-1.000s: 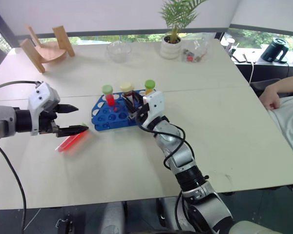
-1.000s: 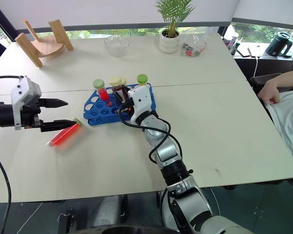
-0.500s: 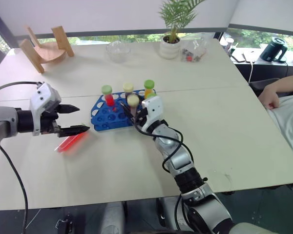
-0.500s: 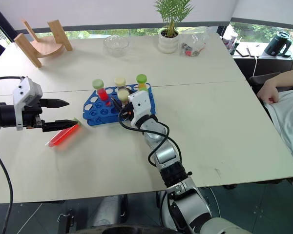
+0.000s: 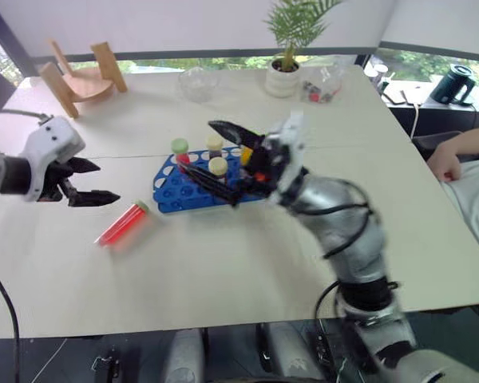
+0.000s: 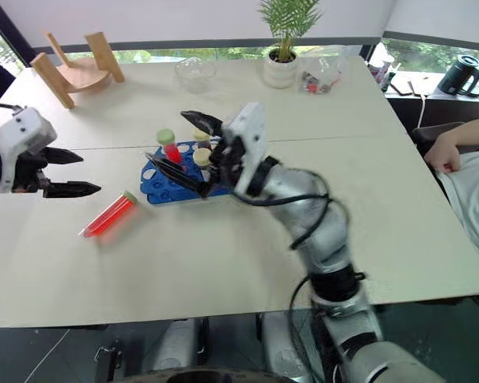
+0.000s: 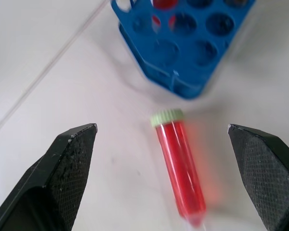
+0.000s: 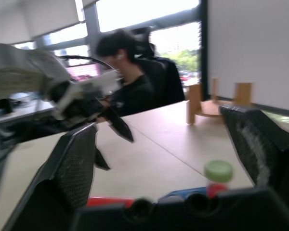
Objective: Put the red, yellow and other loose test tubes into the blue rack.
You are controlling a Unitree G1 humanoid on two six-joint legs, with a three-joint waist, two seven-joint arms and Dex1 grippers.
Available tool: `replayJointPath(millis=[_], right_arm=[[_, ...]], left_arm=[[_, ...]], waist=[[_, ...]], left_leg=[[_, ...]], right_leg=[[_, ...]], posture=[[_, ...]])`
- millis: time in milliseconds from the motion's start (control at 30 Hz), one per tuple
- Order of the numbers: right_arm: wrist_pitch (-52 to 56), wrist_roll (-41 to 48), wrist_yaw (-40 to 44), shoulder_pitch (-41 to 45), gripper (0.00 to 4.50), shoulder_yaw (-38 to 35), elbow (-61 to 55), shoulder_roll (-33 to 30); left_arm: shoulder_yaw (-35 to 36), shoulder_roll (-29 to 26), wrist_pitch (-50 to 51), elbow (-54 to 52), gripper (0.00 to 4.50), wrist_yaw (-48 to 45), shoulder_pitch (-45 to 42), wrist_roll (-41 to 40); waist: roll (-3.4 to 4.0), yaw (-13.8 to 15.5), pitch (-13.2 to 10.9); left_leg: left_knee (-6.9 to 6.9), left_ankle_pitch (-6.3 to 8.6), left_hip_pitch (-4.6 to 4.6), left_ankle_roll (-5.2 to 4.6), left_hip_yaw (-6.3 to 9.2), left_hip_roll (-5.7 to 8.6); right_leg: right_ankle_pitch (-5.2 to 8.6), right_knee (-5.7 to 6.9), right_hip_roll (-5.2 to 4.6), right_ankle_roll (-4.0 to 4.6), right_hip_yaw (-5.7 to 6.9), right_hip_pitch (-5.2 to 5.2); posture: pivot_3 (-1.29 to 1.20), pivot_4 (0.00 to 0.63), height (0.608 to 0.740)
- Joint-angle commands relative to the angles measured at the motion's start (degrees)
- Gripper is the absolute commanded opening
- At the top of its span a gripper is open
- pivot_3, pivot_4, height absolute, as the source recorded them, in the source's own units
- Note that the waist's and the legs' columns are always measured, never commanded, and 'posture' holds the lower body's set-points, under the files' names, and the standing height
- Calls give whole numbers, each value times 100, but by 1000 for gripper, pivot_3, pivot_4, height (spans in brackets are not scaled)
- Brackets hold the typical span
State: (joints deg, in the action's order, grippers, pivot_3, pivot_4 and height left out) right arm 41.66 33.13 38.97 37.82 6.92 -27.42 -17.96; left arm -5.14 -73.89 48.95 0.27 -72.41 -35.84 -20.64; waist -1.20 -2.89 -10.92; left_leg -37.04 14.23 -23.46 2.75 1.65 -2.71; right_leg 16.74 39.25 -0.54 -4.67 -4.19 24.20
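Desk, pale and wide, is seen carrying everything, largest first. A person's arm is seen at the desk's right edge, and in the right wrist view a seated person in dark clothing is made out beyond the far side. A wooden stand is placed at the far left corner, a potted plant at the far middle, with a clear glass bowl between them and a clear bag of small items just beside the pot. A dark kettle-like vessel is set on the sill to the right.

The blue rack is placed near the desk's middle. Five capped tubes are stood upright in it: a green-capped red tube, two cream-capped tubes, and two with orange-yellow contents partly hidden behind the right hand.

The right hand is held above the rack with its fingers spread wide and nothing between them. The left hand is held over the desk's left side, fingers likewise spread and empty, well apart from the rack.

A loose red tube with a green cap is seen lying on its side on the desk, near the rack's left corner, cap end toward the rack; in the left wrist view it is framed between the left fingers without being touched.

No brand, label or writing can be read anywhere.
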Motion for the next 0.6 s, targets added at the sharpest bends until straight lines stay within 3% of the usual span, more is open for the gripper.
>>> replayJointPath(millis=[33, 167, 300, 433, 567, 600], right_arm=[[1090, 1254, 719, 319, 4463, -374, -261, -690], [1570, 2017, 1306, 355, 4463, -510, -399, -1386], [1415, 1633, 2015, 55, 4463, -11, -899, -2442], [1327, 1582, 1815, -22, 4463, 63, -964, -2515], [1384, 1642, 1570, -60, 4463, -58, -992, -2525], [1389, 1643, 1527, -74, 4493, -78, -1011, -2556]], left_arm=[[-1059, -10, 275, 248, 4500, -602, -554, 638], [-2002, 507, -118, 1028, 4500, -1040, -1274, 1433], [-2610, 1390, -280, 2176, 4500, -1097, -2124, 2088], [-3077, 2047, -470, 3295, 4500, -1407, -2561, 2570], [-3299, 2333, -926, 4043, 4500, -1750, -2754, 2954], [-3316, 2403, -994, 4186, 4237, -1805, -2795, 3027]], waist=[[3, 28, -2], [5, 36, -3], [-4, 59, -6], [-4, 22, -6], [-4, -13, -6], [-3, -13, -7]], left_leg=[[2, 1, 1, -2, -1, 0], [6, 6, 1, -12, 3, -7], [-6, 8, -12, -15, 7, -6], [-8, 10, -15, -20, 4, -2], [-6, 11, -14, -21, 5, -5], [-6, 11, -13, -21, 7, -5]], right_leg=[[0, -2, 1, 0, -1, 1], [2, 0, 17, 4, -2, 8], [2, -6, 18, 1, -1, 10], [4, -8, 12, -3, -3, 13], [4, -4, 15, -2, -3, 15], [4, -3, 15, -2, -2, 15]], posture=[[0, 150, 740], [0, 150, 740], [0, 150, 740], [0, 150, 740], [0, 150, 740], [0, 150, 740]])
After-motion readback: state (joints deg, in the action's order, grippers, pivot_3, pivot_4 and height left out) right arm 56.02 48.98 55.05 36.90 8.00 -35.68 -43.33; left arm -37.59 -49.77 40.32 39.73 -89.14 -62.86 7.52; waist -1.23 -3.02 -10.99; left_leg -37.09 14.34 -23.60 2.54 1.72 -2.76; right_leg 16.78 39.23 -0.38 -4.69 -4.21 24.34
